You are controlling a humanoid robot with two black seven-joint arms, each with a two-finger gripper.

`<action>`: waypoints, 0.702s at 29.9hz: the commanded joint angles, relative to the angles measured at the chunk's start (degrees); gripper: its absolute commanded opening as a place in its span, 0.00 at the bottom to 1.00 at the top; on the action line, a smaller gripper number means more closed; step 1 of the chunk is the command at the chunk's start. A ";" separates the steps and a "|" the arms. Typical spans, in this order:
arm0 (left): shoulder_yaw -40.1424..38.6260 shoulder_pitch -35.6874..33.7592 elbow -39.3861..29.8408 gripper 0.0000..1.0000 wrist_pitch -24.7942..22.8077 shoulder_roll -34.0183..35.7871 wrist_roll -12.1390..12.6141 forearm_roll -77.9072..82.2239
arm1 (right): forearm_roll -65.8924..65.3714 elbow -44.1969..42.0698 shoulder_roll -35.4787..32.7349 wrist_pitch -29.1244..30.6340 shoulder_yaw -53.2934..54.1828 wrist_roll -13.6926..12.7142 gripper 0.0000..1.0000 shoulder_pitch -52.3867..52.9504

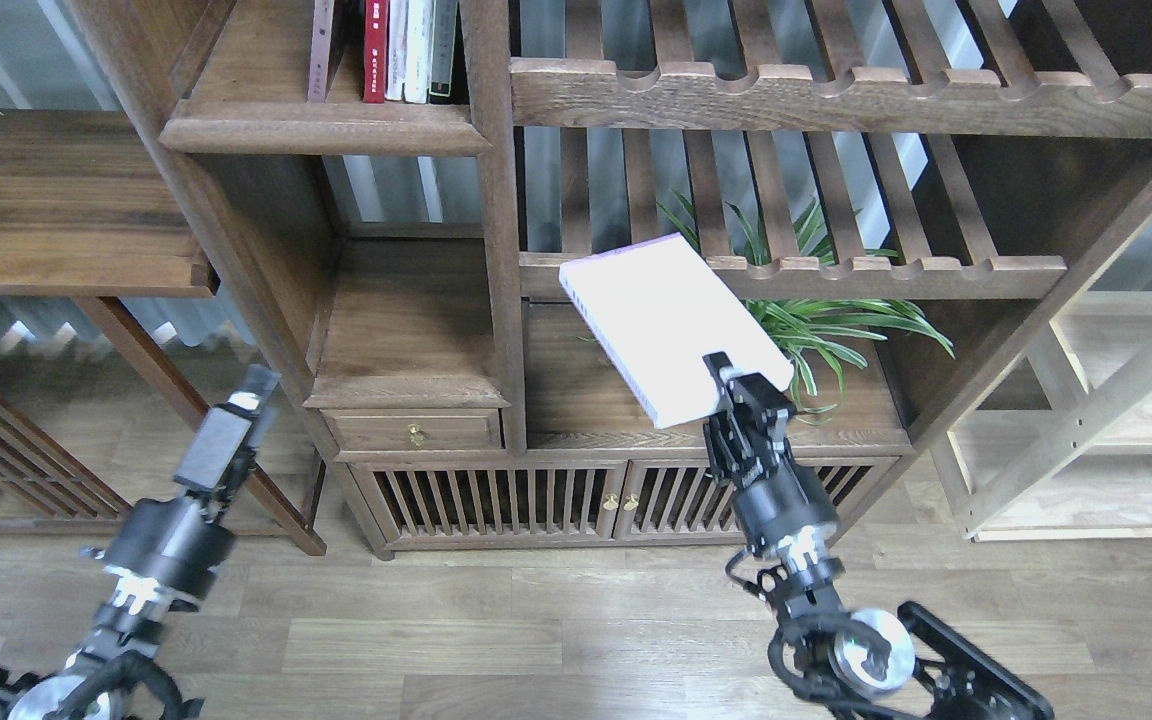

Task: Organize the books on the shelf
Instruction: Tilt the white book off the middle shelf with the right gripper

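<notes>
While the right pincer [736, 385] grips the pale lavender-white book [671, 325] by its near lower corner, the book hangs in open air in front of the cabinet, clear of the slatted rack [836, 275] and partly hiding the potted plant [826, 320] behind it. Its long axis runs from the pincer up and to the left, so the free end already points toward the shelf [321, 130], the solid board high on the left where a red book [374, 55] and a few pale ones stand upright against the post. That shelf lies well apart from the held book, up and leftward across the upright post [496, 250]. By my judgement the carry turns on that diagonal, and the book will need turning upright before it slides in beside the others. The left pincer [236, 425] hovers low on the left, holding nothing; whether its fingers are parted I cannot tell. It sits below the shelf, though the right arm has the load.
</notes>
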 commanded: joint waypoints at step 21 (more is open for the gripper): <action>13.92 -9.60 6.42 0.97 0.00 -1.25 11.68 -21.99 | -7.08 0.33 8.40 0.06 -12.10 -4.66 0.03 0.91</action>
